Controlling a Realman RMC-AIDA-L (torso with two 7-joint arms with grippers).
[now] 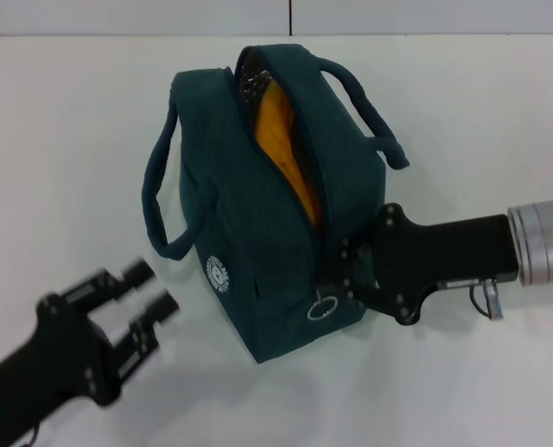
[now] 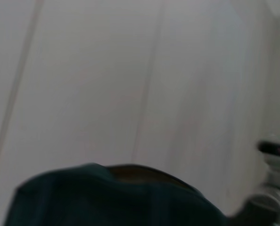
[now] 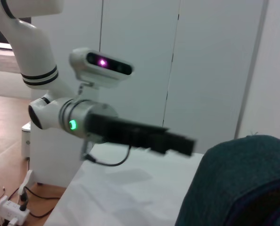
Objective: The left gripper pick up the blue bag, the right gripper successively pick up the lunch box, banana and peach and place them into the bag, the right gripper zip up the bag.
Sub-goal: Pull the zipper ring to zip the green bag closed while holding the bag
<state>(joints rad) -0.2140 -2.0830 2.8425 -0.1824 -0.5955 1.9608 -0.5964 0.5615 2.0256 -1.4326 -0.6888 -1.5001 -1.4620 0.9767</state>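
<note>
right gripper (image 1: 343, 272): arm reaching in level from the side, jaws closed at the zipper end of blue bag (image 1: 258, 270) | left gripper (image 1: 146, 291): low, jaws apart, bag just ahead, untouched | bag upright on table (image 1: 62, 140), partly unzipped
</note>
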